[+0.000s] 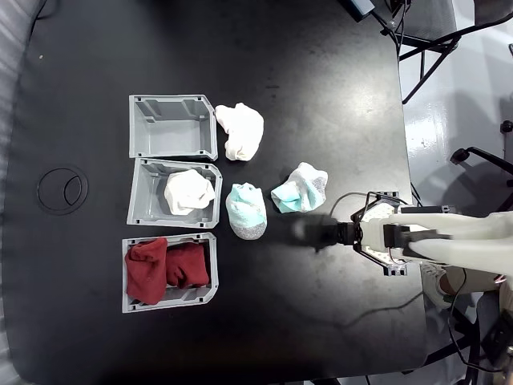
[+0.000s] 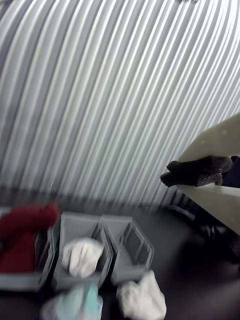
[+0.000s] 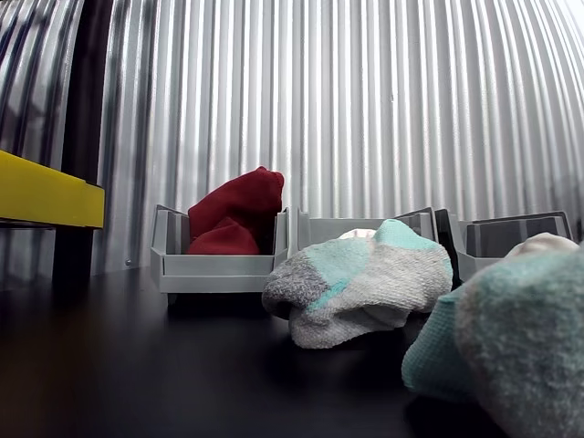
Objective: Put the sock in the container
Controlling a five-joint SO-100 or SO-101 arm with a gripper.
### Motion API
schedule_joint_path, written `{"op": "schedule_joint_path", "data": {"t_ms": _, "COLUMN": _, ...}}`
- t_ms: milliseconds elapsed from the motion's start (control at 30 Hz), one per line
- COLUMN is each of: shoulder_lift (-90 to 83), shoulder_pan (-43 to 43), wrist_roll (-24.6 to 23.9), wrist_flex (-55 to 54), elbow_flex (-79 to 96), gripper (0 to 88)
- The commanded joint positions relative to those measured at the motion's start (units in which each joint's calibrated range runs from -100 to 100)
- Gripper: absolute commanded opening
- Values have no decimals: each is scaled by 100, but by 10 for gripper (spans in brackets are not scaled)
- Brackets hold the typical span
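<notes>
Two mint-green socks (image 1: 246, 210) lie beside a red-filled bin (image 1: 170, 273).

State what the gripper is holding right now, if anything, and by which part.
Nothing is held. In the fixed view the gripper hangs over bare table, apart from every sock; the white sock already lies in the middle container.

Three grey ribbed bins stand in a row on the black table (image 3: 109, 365) before a corrugated metal wall (image 3: 383, 100). The left bin (image 3: 214, 265) holds bunched dark-red socks (image 3: 237, 214), and the middle bin (image 3: 315, 228) sits behind a mint-and-grey sock (image 3: 360, 283). Another mint-and-grey sock (image 3: 511, 338) lies blurred at lower right, in front of the right bin (image 3: 511, 233), and a yellow edge (image 3: 46, 196) juts in at left.
</notes>
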Motion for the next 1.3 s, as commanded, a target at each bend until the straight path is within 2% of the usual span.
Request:
{"op": "schedule_joint_path", "data": {"t_ms": 0, "shoulder_lift": -1034, "shoulder_pan": -48, "wrist_roll": 25, "wrist_flex": 142, "elbow_flex": 1674, "gripper": 13}}
{"op": "schedule_joint_path", "data": {"t_ms": 200, "shoulder_lift": -2247, "shoulder_pan": 7, "wrist_roll": 2, "wrist_flex": -524, "elbow_flex": 3784, "gripper": 13}}
{"op": "schedule_joint_path", "data": {"t_ms": 500, "shoulder_lift": -4129, "shoulder_pan": 7, "wrist_roll": 13, "wrist_flex": -3171, "elbow_flex": 7247, "gripper": 13}}
{"op": "schedule_joint_path", "data": {"t_ms": 733, "shoulder_lift": -5108, "shoulder_pan": 15, "wrist_roll": -4, "wrist_flex": -4717, "elbow_flex": 9420, "gripper": 13}}
{"op": "schedule_joint_path", "data": {"t_ms": 1267, "shoulder_lift": -5785, "shoulder_pan": 15, "wrist_roll": 19, "wrist_flex": -5562, "elbow_flex": 11945, "gripper": 13}}
